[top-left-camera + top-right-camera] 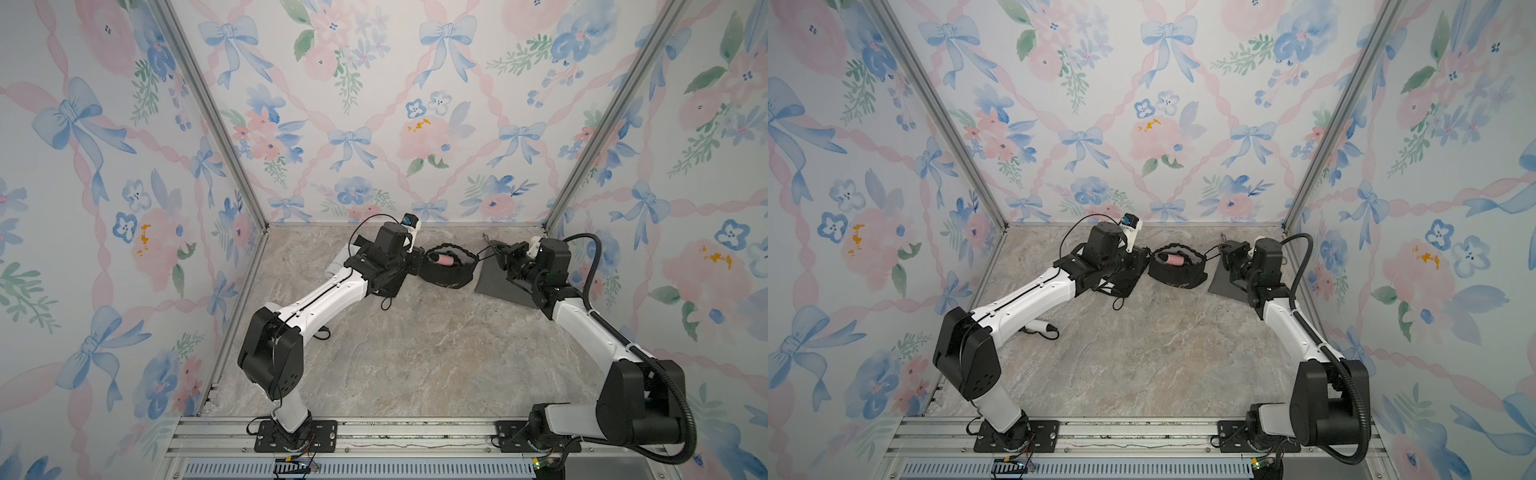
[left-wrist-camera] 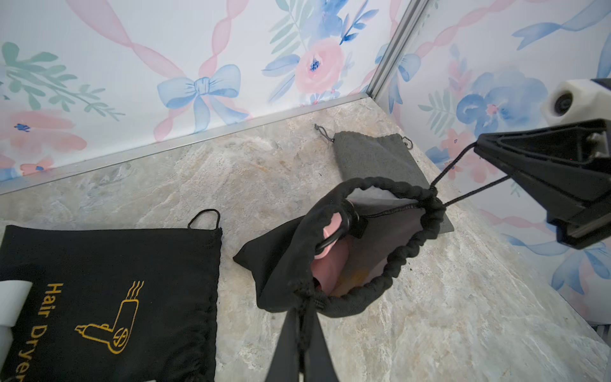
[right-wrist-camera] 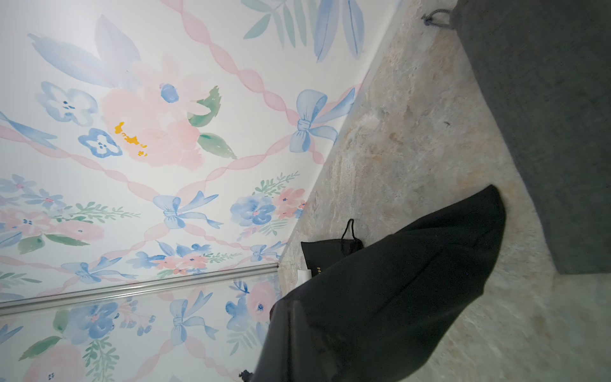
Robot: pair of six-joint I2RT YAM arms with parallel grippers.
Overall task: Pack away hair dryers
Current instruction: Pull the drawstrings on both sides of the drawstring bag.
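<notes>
A pink hair dryer [image 1: 446,260] [image 1: 1173,260] [image 2: 327,268] lies inside a black drawstring pouch [image 1: 451,280] [image 1: 1177,277] [image 2: 281,261] at the back middle of the table, and the pouch's mouth gapes open. My left gripper [image 1: 422,261] [image 2: 305,309] is shut on the pouch's drawstring at the mouth's left side. Opposite it, my right gripper [image 1: 492,249] [image 2: 477,145] is shut on the drawstring's right loop, which is pulled taut. A white hair dryer [image 1: 338,264] lies behind my left forearm. Another white one [image 1: 1040,326] peeks out from under that arm.
A second black pouch [image 2: 115,297] [image 1: 1125,284] printed "Hair Dryer" lies flat under my left wrist. A grey pouch [image 1: 498,284] [image 2: 373,158] [image 3: 545,115] lies flat under my right wrist near the back right corner. Walls close in the back and both sides.
</notes>
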